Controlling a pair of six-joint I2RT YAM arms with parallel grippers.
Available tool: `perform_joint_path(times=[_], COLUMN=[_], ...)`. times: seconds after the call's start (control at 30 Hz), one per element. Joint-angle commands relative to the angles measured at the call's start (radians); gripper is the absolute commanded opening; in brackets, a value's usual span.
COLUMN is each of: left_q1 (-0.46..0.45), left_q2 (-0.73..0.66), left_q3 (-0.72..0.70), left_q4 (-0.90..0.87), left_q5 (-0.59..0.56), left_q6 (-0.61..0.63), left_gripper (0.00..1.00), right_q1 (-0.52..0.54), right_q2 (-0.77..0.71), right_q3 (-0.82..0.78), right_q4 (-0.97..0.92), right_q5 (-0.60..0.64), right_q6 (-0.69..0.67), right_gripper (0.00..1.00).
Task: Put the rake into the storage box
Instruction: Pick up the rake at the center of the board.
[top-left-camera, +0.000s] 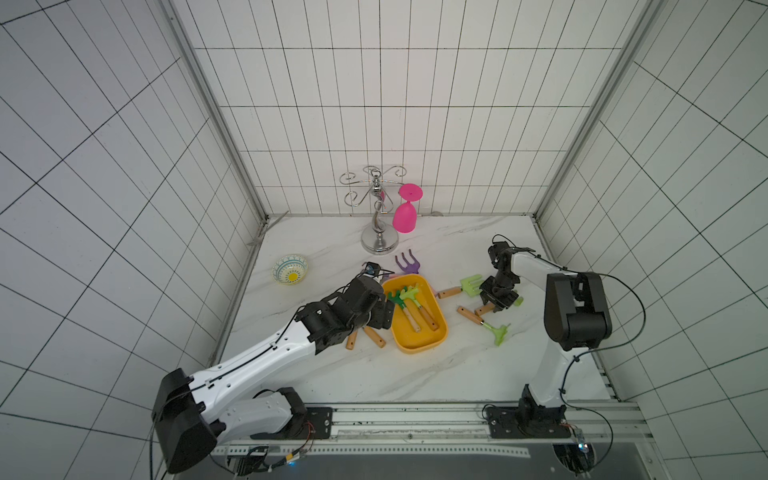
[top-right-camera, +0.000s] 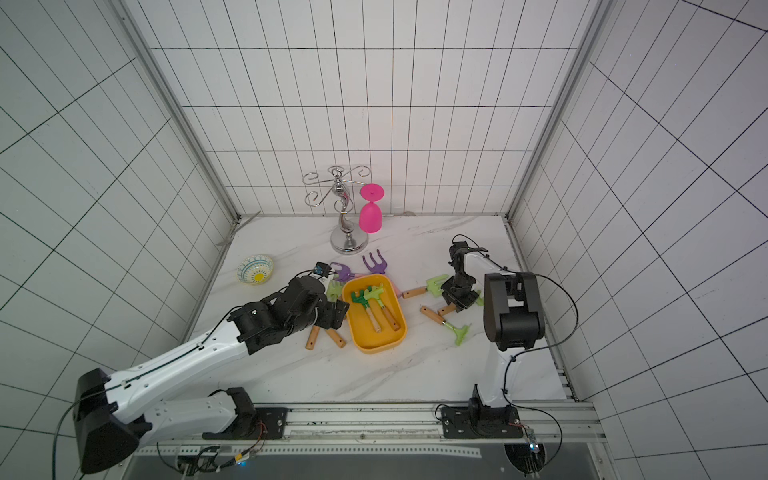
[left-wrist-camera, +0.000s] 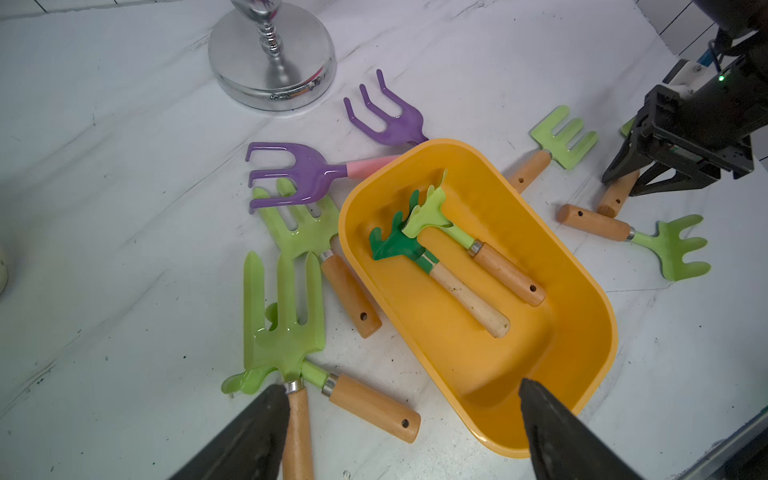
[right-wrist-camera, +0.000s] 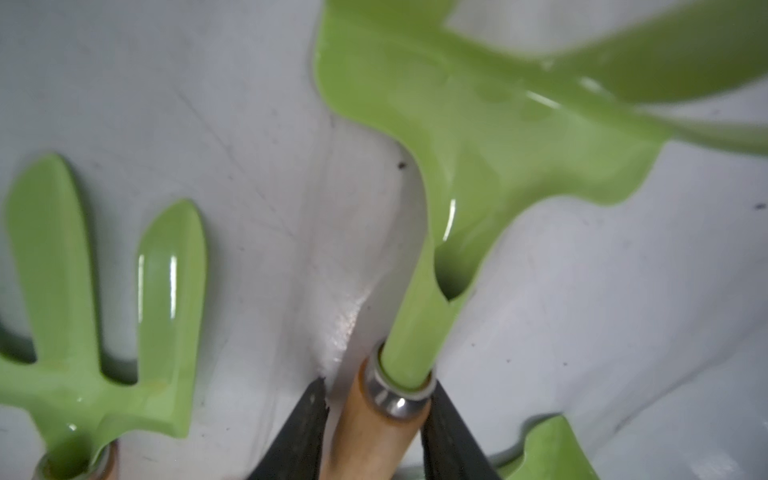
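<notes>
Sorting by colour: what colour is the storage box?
The storage box is yellow-orange, clearest in the left wrist view.

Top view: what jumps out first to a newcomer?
The yellow-orange storage box mid-table, already holding two rakes, with green and purple tools scattered around it. Behind, a pink goblet hangs upside down from a chrome rack. The right fingers are closing around a green rake's handle.

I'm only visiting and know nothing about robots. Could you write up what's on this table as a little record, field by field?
Storage box: yellow-orange, mid-table
Inside it: dark green rake, lime rake
Left gripper: open, empty, by the box
Right gripper: closing on light green rake's wooden handle, on the table
Also there: purple fork, patterned bowl, chrome stand with pink goblet
</notes>
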Motion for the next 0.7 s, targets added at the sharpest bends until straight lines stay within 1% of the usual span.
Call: perform_joint_path(times=[0.0, 0.07, 0.17, 0.27, 0.37, 0.5, 0.6, 0.67], left_q1=[0.002, 0.003, 0.003, 0.003, 0.003, 0.004, 0.004, 0.012], left_q2=[-0.022, -0.015, -0.010, -0.015, -0.014, 0.013, 0.040, 0.046], left_q3=[0.011, 0.040, 0.082, 0.091, 0.101, 0.111, 0.133, 0.122], left_q4=[-0.038, -0.084, -0.147, -0.146, -0.144, -0.121, -0.115, -0.068], left_q5=[-0.033, -0.049, -0.063, -0.067, -0.065, -0.055, -0.054, -0.021], left_q6=[-0.010, -0.011, -0.025, -0.025, -0.017, 0.019, 0.028, 0.040], left_gripper=[0.88, 0.88, 0.88, 0.88, 0.88, 0.88, 0.88, 0.88], right_q1=[-0.013, -0.011, -0.013, -0.012, -0.014, -0.014, -0.013, -0.008], right_q2=[0.090, 0.104, 0.128, 0.133, 0.118, 0.094, 0.059, 0.034], right_q3=[0.037, 0.061, 0.097, 0.104, 0.085, 0.061, 0.035, 0.019], right_q4=[0.058, 0.052, 0.034, 0.012, 0.006, 0.007, 0.019, 0.044], right_q5=[0.022, 0.036, 0.024, 0.019, 0.034, 0.049, 0.059, 0.061], right_q6=[-0.040, -0.048, -0.059, -0.072, -0.078, -0.100, -0.126, -0.156], right_gripper=[0.38, 0.37, 0.35, 0.28, 0.17, 0.11, 0.04, 0.00])
